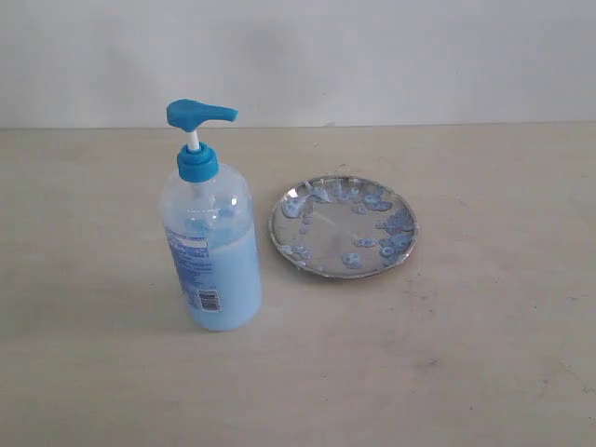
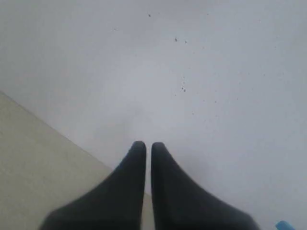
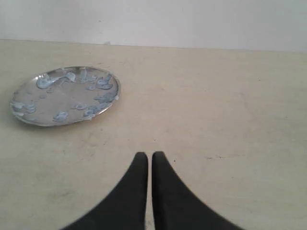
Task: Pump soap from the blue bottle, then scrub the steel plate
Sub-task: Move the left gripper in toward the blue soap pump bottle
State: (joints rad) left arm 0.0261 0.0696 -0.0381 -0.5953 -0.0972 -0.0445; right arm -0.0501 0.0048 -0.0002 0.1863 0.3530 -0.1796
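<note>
1. One pale table (image 1: 466,372); the exterior view shows the most of it.
2. One blue bottle (image 1: 212,251) stands upright left of centre, partly full of soap (image 1: 228,289). The right wrist view does not catch it.
3. One steel plate (image 1: 331,233) lies just right of the bottle, not touching it. Its soap blobs are mostly separate.
4. Two pincers, shown only by the wrist views: the left gripper (image 2: 148,146) and the right gripper (image 3: 149,155), each with jaws together, holding nothing.
</note>
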